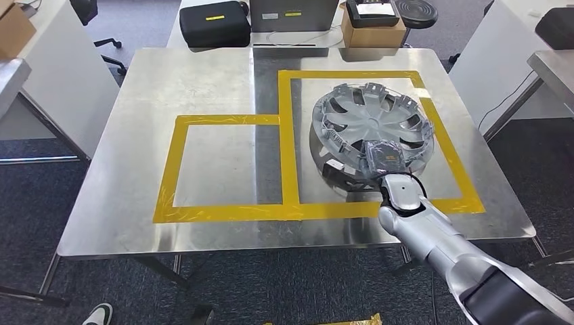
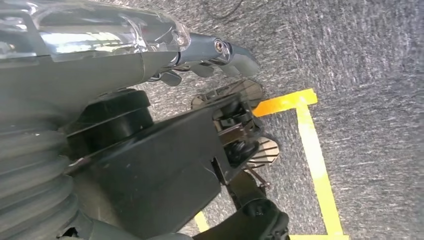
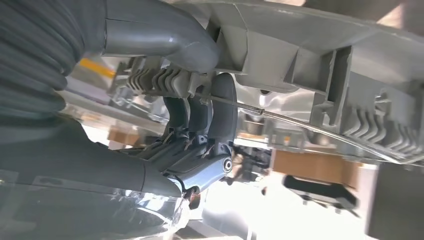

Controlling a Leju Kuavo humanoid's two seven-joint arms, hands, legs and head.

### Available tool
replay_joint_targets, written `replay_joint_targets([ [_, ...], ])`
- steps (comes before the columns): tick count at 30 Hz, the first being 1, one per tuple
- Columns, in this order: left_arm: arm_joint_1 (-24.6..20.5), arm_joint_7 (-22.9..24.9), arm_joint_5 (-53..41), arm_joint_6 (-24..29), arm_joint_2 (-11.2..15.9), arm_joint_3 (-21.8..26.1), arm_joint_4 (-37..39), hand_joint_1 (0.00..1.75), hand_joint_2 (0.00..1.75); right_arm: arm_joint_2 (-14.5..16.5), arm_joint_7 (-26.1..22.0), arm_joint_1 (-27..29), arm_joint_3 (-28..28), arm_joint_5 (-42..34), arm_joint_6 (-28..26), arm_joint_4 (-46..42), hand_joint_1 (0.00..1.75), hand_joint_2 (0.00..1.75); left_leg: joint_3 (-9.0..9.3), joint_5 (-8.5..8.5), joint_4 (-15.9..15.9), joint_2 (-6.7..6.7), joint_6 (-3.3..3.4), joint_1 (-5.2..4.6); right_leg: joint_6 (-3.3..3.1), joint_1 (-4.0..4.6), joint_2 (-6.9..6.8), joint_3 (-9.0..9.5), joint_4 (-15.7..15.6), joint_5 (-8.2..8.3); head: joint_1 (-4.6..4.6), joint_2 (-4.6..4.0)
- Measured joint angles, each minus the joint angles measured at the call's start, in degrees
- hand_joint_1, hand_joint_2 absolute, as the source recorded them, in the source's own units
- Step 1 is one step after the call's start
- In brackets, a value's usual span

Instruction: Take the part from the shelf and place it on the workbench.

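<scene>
The part is a grey plastic wheel cover (image 1: 372, 115), inner side up, tilted over the larger, right-hand yellow taped square (image 1: 288, 135) on the steel workbench (image 1: 135, 203). My right hand (image 1: 386, 159) grips its near rim. In the right wrist view the thumb (image 3: 165, 40) lies on one side of the ribbed rim (image 3: 325, 60) and the dark fingers (image 3: 200, 115) curl around the other. I cannot tell whether the cover's far edge touches the bench. My left hand (image 2: 220, 60) hangs over the carpet and holds nothing, its fingers loosely apart.
A smaller yellow taped square (image 1: 223, 166) lies left of the cover. Beyond the bench are a black case (image 1: 215, 24), a cardboard box (image 1: 372, 30) and a stool (image 1: 414, 10). White tables flank both sides. A person's shoe (image 1: 100, 315) is near the front left leg.
</scene>
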Motion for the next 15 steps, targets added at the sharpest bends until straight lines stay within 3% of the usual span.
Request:
replay_joint_targets([
  [9,-0.6,-0.1,-0.3,-0.7,-0.6,0.0,0.0,0.0,1.75,8.2,-4.9,0.1,1.6,2.4,0.1,0.8,1.75,1.75,0.04,-0.02,0.0,0.03,-0.03,0.02,-0.02,0.01,0.1,-0.07,0.1,-0.02,-0.11,0.0],
  [15,-0.6,-0.8,-1.2,-1.4,-0.5,0.0,0.0,0.0,1.75,9.6,-5.6,0.1,2.6,1.0,-0.3,1.0,1.75,1.75,0.01,-0.01,0.0,-0.41,-0.03,0.01,-0.04,-0.01,0.04,-0.04,0.1,-0.03,-0.08,0.0],
])
